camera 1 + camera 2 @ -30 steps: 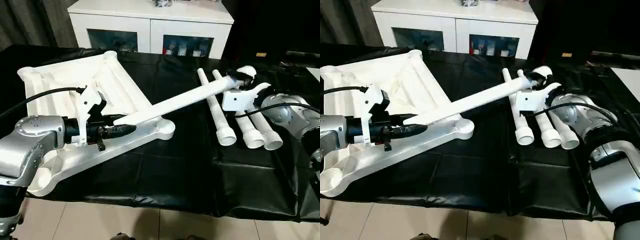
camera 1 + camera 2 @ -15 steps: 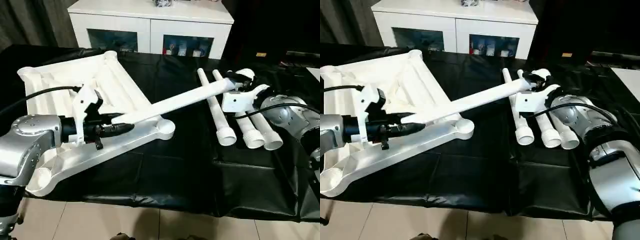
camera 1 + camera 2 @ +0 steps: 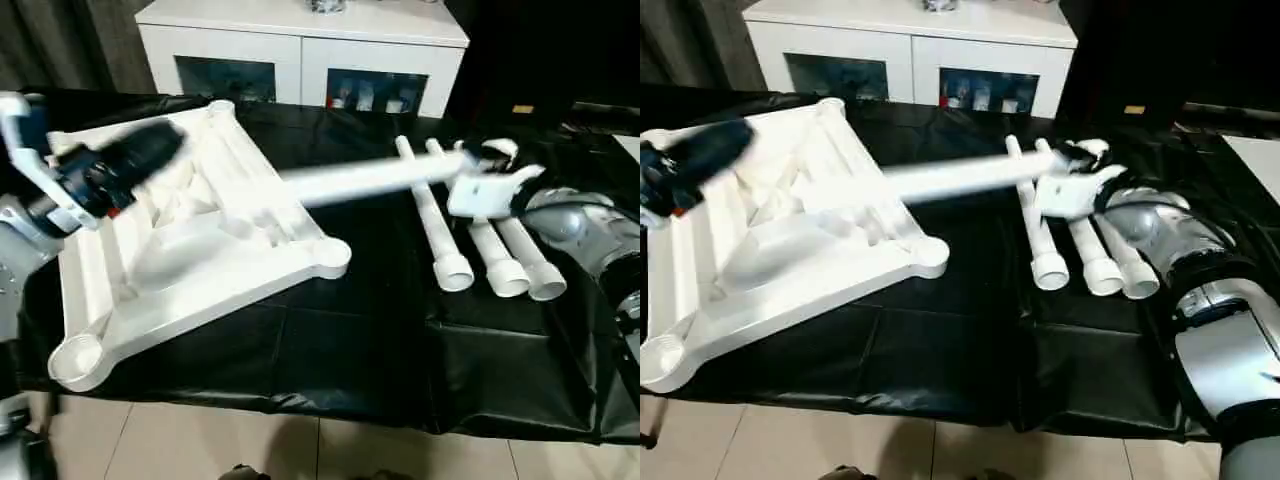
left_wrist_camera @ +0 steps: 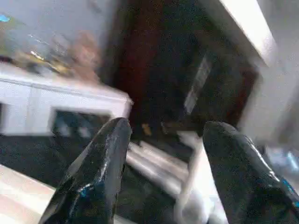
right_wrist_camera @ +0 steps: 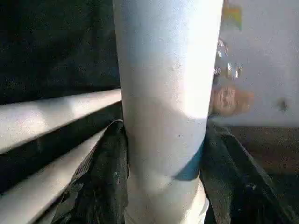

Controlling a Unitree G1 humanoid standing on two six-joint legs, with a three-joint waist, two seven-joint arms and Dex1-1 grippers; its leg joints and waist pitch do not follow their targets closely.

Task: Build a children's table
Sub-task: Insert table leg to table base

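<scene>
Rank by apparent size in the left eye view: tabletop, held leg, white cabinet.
1. tabletop
2. white cabinet, though it stands farther back and is cropped, so unsure
3. held leg

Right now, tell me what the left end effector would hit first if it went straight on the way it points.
Probably the leg held by the right end effector, straight ahead between the left end effector's open fingers; depth is unclear.

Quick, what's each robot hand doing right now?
Left tool: open, empty.
Right tool: closed on a leg.
</scene>
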